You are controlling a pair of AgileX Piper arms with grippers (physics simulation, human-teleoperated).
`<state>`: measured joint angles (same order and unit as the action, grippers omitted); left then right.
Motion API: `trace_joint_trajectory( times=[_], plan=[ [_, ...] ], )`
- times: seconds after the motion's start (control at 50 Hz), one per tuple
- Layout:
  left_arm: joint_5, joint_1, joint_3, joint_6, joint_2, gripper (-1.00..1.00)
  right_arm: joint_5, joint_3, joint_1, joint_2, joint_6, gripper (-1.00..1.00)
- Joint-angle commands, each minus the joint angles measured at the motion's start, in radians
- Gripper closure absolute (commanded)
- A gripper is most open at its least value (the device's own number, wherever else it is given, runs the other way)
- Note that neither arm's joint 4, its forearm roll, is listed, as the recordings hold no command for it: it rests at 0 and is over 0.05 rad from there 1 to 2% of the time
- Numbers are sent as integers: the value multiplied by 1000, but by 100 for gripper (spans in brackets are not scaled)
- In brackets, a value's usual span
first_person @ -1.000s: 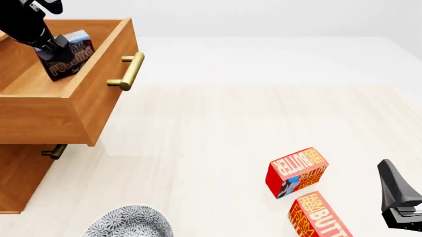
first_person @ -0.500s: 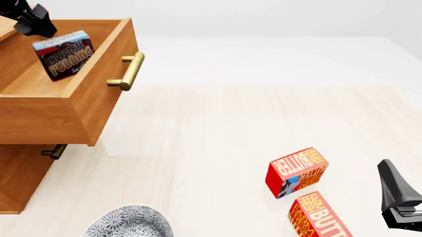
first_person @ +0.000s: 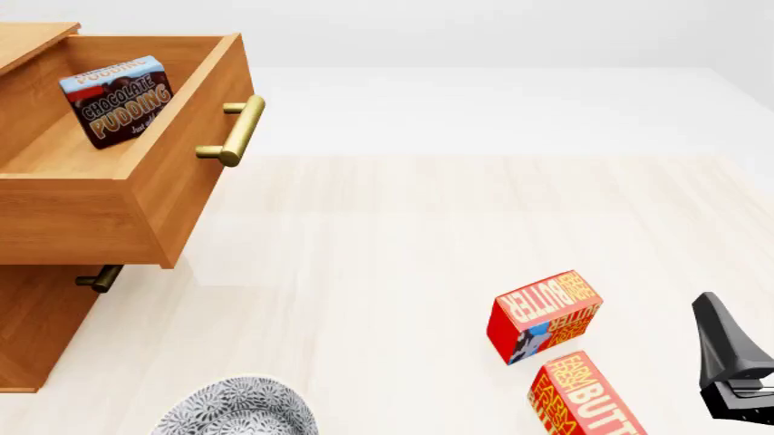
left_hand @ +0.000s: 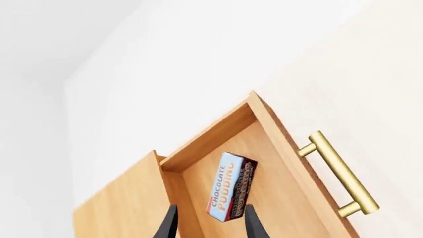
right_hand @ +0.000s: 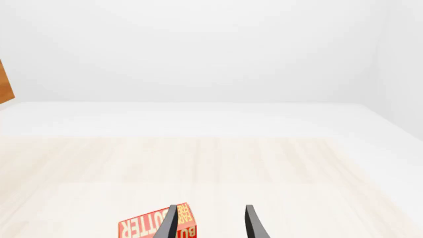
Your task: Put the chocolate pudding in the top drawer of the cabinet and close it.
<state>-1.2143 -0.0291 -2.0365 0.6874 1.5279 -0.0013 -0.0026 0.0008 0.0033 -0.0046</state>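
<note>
The chocolate pudding (first_person: pixel 116 100) (left_hand: pixel 230 187) leans tilted inside the pulled-out top drawer (first_person: pixel 72 213) (left_hand: pixel 278 163) of the cabinet (first_person: pixel 34 335). The drawer's brass handle (first_person: pixel 236 130) (left_hand: pixel 340 173) points toward the table. My left gripper (left_hand: pixel 211 225) is open well above the drawer, apart from the pudding, and is out of the front view. Far from the cabinet, my right gripper (first_person: pixel 731 367) (right_hand: pixel 211 225) is open and empty at the near right edge.
Two red-and-orange butter boxes (first_person: pixel 545 313) (first_person: pixel 586 399) lie near the right gripper; one butter box (right_hand: pixel 148 227) shows in the right wrist view. A patterned plate (first_person: pixel 236 412) sits at the near edge. A lower drawer handle (first_person: pixel 100 276) juts out under the open drawer.
My left gripper let go of the pudding, rose and left the front view at the top left. The pudding stays leaning in the drawer. The right arm has not moved.
</note>
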Motion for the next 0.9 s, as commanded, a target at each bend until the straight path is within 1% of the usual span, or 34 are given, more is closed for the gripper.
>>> trace_joint_trajectory(
  times=[0.02, 0.12, 0.18, 0.22, 0.28, 0.36, 0.4, 0.42, 0.44, 0.46, 0.48, 0.5, 0.66, 0.7, 0.78, 0.8, 0.82, 0.9],
  plan=[
    [-5, -109, 8, -25, -50, -100, 0, 0, 0, 0, -1, -100],
    [-5, -146, 41, -20, -72, -100, 0, 0, 0, 0, 0, -100],
    [-6, -159, 41, -23, -69, -100, 0, 0, 0, 0, 0, -100],
    [-6, -163, 88, -8, -73, -100, 0, 0, 0, 0, 0, -100],
    [-6, -185, 86, -14, -66, -100, 0, 0, 0, 0, 0, -100],
    [-6, -275, 73, -46, -49, -100, 0, 0, 0, 0, 0, -100],
    [-6, -291, 62, -55, -45, -100, 0, 0, 0, 0, 0, -100],
    [-5, -310, 76, -53, -49, -100, 0, 0, 0, 0, 0, -100],
    [-5, -310, 76, -53, -49, -100, 0, 0, 0, 0, 0, -100],
    [-5, -338, 71, -74, -43, -100, 0, 0, 0, 0, -1, -100],
    [-5, -338, 71, -74, -43, -100, 0, 0, 0, 0, -1, -100],
    [-5, -356, 75, -77, -38, -100, 1, 0, -1, -1, 0, -100],
    [-4, -388, 94, -72, -3, -100, 0, 0, 0, -1, -1, -100],
    [-3, -397, 78, -79, 10, -100, 0, 0, -1, -1, 0, -100],
    [-3, -401, 79, -76, 24, -100, 0, 0, 0, -1, -1, -100],
    [1, -388, 105, -65, 27, -100, 0, 0, 0, -1, -1, -100],
    [6, -393, 116, -70, 28, -100, 1, 0, -1, -1, 0, -100],
    [8, -395, 118, -71, 42, -100, 1, 0, 0, -1, 0, -100]
  ],
)
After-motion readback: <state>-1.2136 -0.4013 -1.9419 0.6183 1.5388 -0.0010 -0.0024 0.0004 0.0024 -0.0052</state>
